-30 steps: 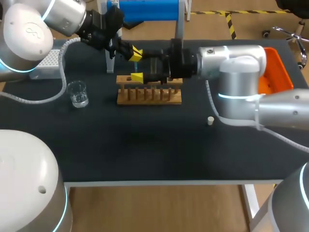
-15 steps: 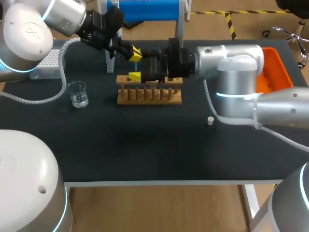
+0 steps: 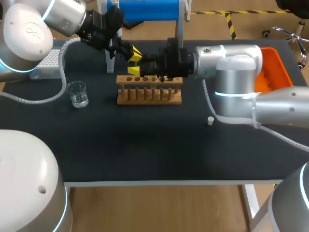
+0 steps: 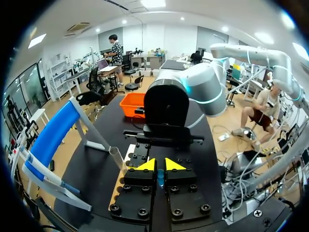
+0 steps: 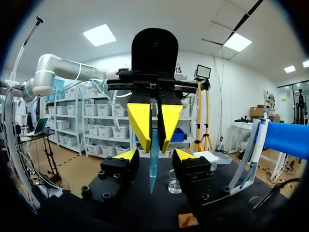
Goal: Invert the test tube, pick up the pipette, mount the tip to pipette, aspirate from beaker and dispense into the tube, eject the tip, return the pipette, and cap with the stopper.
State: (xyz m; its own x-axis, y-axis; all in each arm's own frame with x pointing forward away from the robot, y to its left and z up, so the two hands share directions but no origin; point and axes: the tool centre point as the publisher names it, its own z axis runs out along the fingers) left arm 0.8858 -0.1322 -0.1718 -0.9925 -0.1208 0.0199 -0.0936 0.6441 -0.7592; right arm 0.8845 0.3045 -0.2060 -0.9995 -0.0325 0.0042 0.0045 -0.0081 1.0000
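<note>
My left gripper (image 3: 135,52) hangs above the back left end of the wooden rack (image 3: 149,90), shut on a blue pipette tip (image 5: 153,159) that points down. In the left wrist view only the pipette tip's end (image 4: 160,178) shows between the closed yellow tips of the left gripper (image 4: 157,165). My right gripper (image 3: 133,71) comes in level from the right. In its own view the right gripper (image 5: 157,155) has one finger on each side of the pipette tip, with a small gap on both sides. The beaker (image 3: 77,93) stands left of the rack. The stopper (image 3: 210,120) lies to the rack's right.
A white tip box (image 3: 48,63) sits at the back left, and a blue stand (image 3: 149,12) is behind the rack. An orange bin (image 3: 276,72) sits at the back right. The front half of the black table (image 3: 145,154) is bare.
My right gripper has stayed at the pipette tip, and its fingers have drawn much closer together around it. The left arm has kept still.
</note>
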